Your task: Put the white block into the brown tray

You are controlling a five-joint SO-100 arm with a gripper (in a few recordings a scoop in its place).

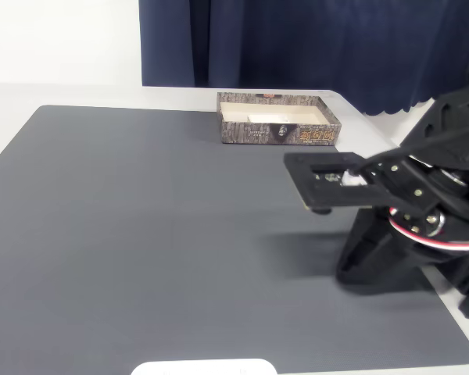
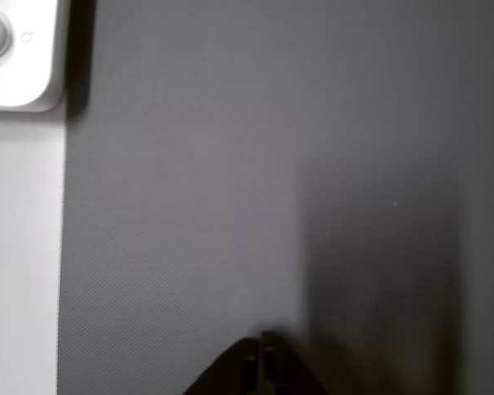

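1. Nearest the front edge of the dark grey mat (image 1: 141,234), a white rounded plate (image 1: 205,367) peeks in.
2. Further right, at the mat's far edge, the shallow bark-patterned brown tray (image 1: 277,133) holds a flat off-white block (image 1: 272,117).
3. Rightmost, the black two-finger gripper (image 1: 297,178) rests on the mat, jaws together, empty.

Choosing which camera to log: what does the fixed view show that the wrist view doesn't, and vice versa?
Fixed view: the brown tray at the mat's far edge, a pale slab inside it that seems to be the white block, and a blue curtain behind. Wrist view: a close look at a white device with a round button. Both: the grey mat and the gripper, fingertips together.
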